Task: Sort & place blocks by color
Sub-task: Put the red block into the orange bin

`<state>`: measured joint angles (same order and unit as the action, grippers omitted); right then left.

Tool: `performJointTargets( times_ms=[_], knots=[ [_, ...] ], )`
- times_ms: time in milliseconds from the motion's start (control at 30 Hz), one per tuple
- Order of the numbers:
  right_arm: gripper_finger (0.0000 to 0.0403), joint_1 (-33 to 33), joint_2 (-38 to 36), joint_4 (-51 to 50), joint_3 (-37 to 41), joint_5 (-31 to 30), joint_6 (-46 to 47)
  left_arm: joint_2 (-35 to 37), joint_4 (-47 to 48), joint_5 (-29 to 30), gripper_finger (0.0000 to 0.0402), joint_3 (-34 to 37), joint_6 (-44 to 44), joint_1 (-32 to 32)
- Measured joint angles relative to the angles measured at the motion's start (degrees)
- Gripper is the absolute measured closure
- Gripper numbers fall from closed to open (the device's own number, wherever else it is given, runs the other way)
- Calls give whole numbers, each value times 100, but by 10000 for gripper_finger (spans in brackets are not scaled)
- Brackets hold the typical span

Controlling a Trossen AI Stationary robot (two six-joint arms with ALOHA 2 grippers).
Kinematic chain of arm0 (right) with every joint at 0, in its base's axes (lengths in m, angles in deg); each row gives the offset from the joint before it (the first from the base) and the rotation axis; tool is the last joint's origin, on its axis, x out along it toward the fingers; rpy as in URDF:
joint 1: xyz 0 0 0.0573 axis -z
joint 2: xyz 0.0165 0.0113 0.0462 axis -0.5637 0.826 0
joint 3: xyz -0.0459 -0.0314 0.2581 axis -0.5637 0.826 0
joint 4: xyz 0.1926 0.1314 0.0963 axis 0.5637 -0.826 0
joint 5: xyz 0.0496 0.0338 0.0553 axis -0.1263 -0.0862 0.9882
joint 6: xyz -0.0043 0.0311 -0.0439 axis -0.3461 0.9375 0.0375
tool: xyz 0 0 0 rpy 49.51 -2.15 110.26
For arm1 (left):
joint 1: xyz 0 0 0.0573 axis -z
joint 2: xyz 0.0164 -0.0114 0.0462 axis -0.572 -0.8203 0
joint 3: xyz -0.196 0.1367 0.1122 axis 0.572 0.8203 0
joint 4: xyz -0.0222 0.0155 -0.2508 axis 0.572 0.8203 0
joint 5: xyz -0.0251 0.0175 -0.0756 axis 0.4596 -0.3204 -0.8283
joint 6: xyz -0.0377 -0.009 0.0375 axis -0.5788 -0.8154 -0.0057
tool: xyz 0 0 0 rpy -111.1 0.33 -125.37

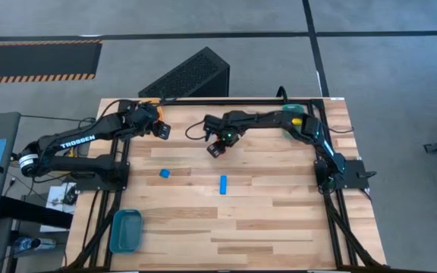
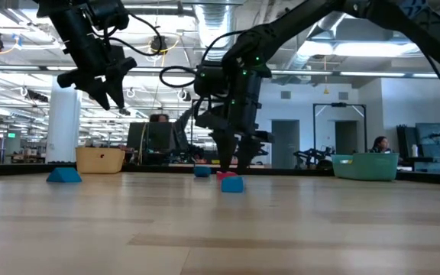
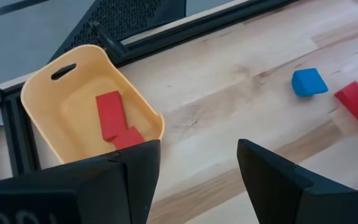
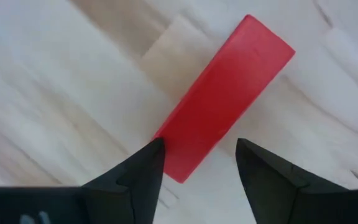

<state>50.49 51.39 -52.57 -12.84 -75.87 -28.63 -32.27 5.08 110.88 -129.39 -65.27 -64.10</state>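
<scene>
Right pincer [image 4: 197, 163], fingers apart, straddles a red bar [image 4: 224, 96] mid-counter; left pincer [image 3: 194, 168], also apart, hovers by the orange bin [image 3: 42, 93] holding two red blocks [image 3: 114, 119]. Blue blocks [image 1: 223, 184] remain unsorted.

Open table around your right gripper [image 1: 217, 149] over the red bar [image 4: 222, 123]; nearest obstacles: blue cube [image 1: 165, 174] just behind-left of it and blue bar [image 1: 223, 184] in front.
</scene>
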Motion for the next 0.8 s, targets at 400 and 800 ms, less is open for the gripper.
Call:
performJointTargets(
  times_ms=[400, 800],
  knots=[
    [380, -169, -251, -200, 49, -477, -726, 53, 173, -215, 203, 0, -119, 262],
    [398, 57, -2101, 764, 2248, -733, -448, 939, 498, -206, 203, -2, -556, 334]
  ],
)
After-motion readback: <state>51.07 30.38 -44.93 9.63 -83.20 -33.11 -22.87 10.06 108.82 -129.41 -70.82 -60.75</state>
